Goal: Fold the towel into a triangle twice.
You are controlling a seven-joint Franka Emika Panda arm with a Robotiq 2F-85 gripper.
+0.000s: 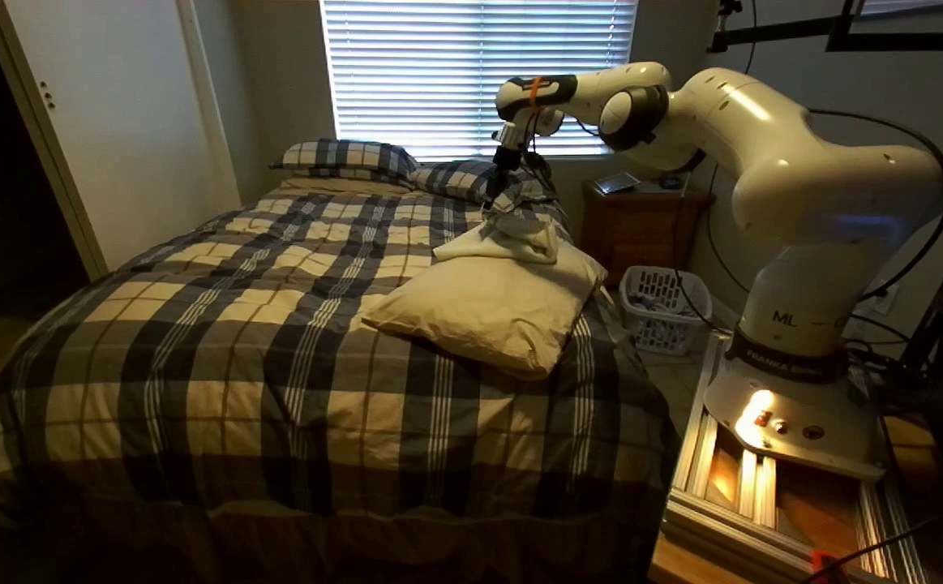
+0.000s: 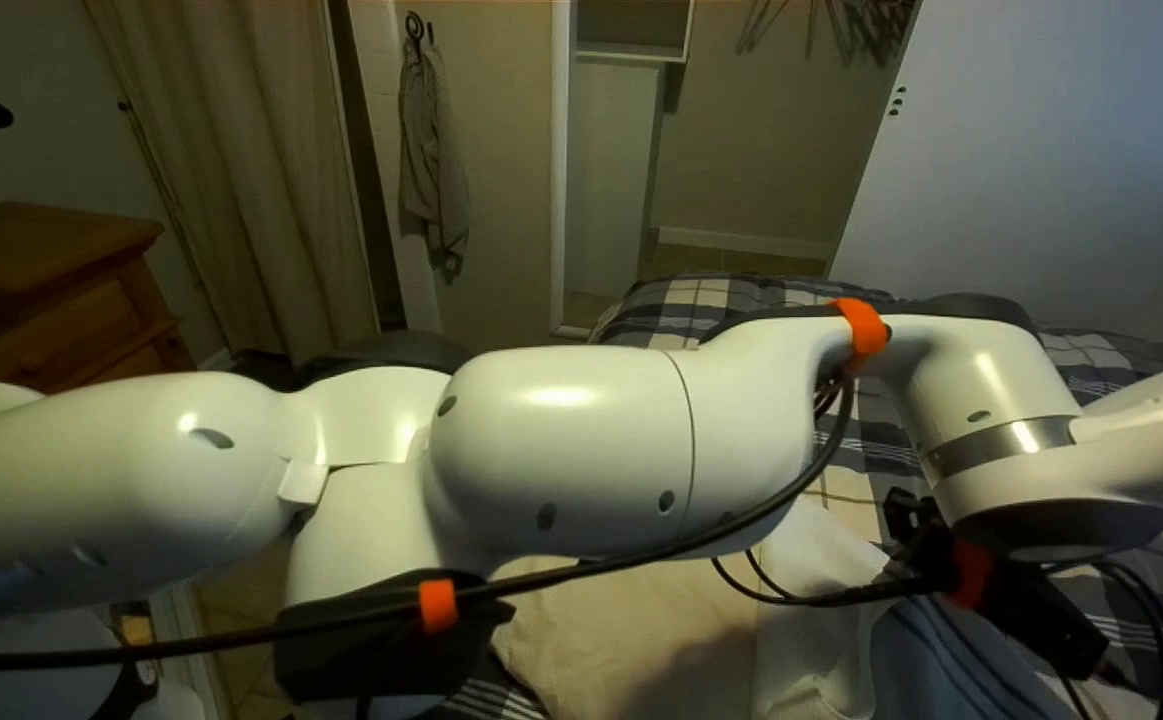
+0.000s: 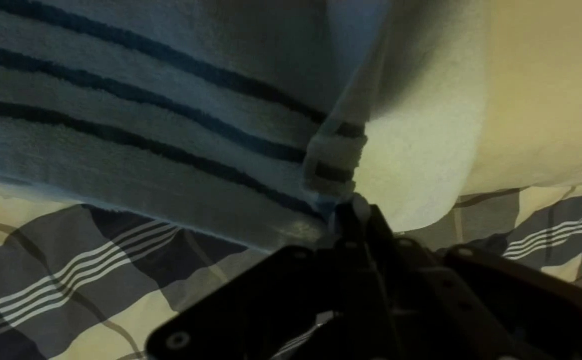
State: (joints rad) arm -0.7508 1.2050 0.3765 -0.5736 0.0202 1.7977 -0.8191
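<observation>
Over a bed dressed in a dark-blue, grey and cream plaid bedcover (image 1: 301, 341), a black two-fingered robot hand (image 3: 360, 214) is clenching a bit of the pale, dark-striped soft-cloth towel (image 1: 514, 242) between its tips. We are seeing the towel lying on a plump, plain cream-yellow pillow (image 1: 495, 312), its pinched part rising to meet the grip. In the wrist view we are noting a striped edge turning back on itself just beside the tips, and in an exterior view we are picking out loose, overlapping layers; we are taking these as signs that folding is under way. No finished triangle is showing, and a long white robot arm (image 2: 561, 440) is blocking part of the cloth, so we are not able to tell whether this is the first fold or the second. We are judging the job begun but incomplete: the held part is probably needing to be laid across the rest and let go, a second fold is likely remaining if this is the first, and the rumpled layers are calling for flattening.
</observation>
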